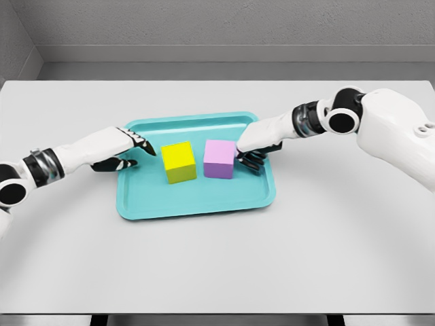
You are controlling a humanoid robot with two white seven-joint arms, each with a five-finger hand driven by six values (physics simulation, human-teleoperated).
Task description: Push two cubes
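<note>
Right hand (253,151), fingers curled, held nothing, touched pink cube (219,159); left hand (129,151) likewise, short of yellow cube (179,162). I feared off-centre push twisting cubes.

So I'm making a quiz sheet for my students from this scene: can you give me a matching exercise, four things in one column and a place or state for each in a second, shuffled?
Things:
1. yellow cube
2. purple cube
3. left hand
4. right hand

Places or states:
A. at the tray's left edge, apart from both cubes
B. on the tray, left of the other cube
C. against a cube's right side
D. on the tray, right of the other cube

Pairs: 1-B, 2-D, 3-A, 4-C
</note>
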